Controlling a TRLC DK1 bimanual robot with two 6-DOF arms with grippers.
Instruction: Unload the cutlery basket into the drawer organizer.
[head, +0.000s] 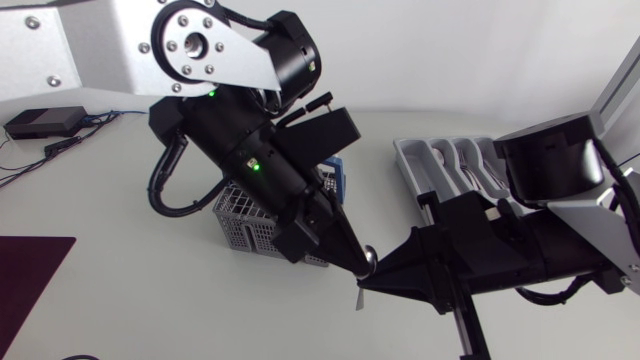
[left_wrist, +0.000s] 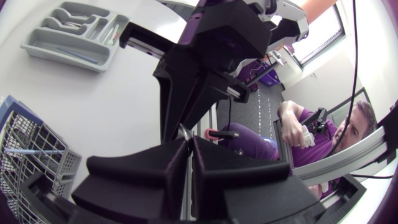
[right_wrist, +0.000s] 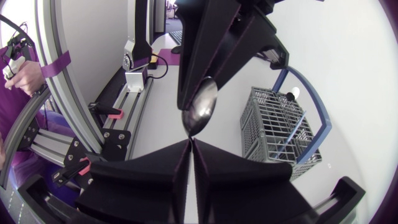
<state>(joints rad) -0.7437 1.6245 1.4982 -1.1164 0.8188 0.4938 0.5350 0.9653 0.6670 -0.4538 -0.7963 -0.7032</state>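
A metal spoon (head: 370, 257) hangs above the table's middle, between both grippers. My left gripper (head: 360, 265) comes in from the upper left, its fingers closed on the bowl's tip. My right gripper (head: 388, 274) meets it from the right, shut on the spoon's neck; the handle end sticks out below it. In the right wrist view the spoon bowl (right_wrist: 199, 109) stands just ahead of the right gripper (right_wrist: 191, 142). The left gripper (left_wrist: 189, 142) faces my right arm. The grey cutlery basket (head: 238, 225) sits under my left arm. The grey drawer organizer (head: 415, 160) lies at the back right.
The basket (right_wrist: 280, 124) has a blue handle (right_wrist: 311, 93) and holds a few pieces. Some cutlery lies in the organizer (left_wrist: 37, 46). A black box (head: 45, 122) with cables sits at the far left and a dark mat (head: 25, 270) at the front left.
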